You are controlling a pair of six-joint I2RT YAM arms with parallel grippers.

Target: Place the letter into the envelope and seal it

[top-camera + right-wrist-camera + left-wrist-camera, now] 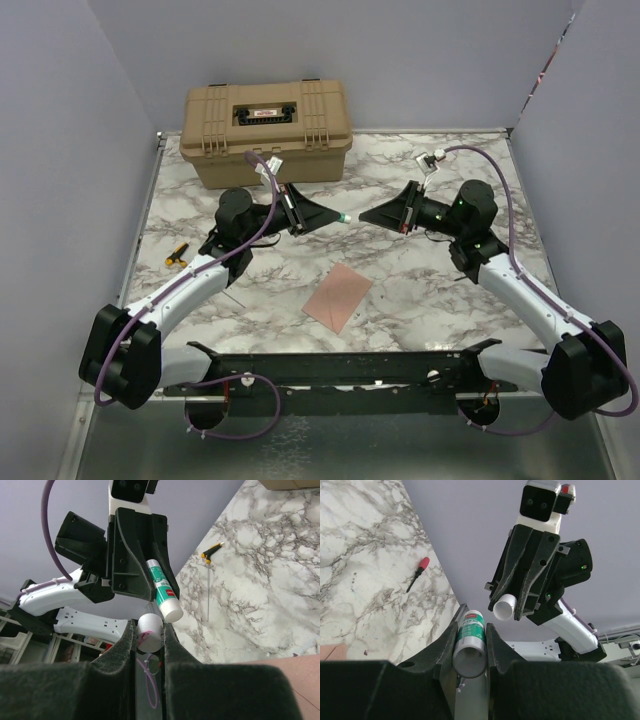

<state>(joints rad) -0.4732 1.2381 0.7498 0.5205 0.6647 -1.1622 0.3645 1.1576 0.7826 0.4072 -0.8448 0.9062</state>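
The pinkish-brown envelope point(338, 296) lies flat on the marble table, in front of both arms; its corners show as the envelope point(329, 653) and the envelope point(300, 680) in the wrist views. The letter is out of view. Above the table's middle, my left gripper point(338, 217) is shut on a green-and-white glue stick point(471, 636). Facing it tip to tip, my right gripper point(366, 218) is shut on a white cap point(150, 628). The glue stick point(164, 593) ends just beside the cap, a small gap between them. The cap point(503, 608) also shows in the left wrist view.
A tan hard case point(267, 130) stands at the back of the table. A yellow-handled screwdriver point(176, 255) lies at the left edge. A small red-handled tool point(419, 571) lies on the marble under the right arm. Lilac walls enclose the table.
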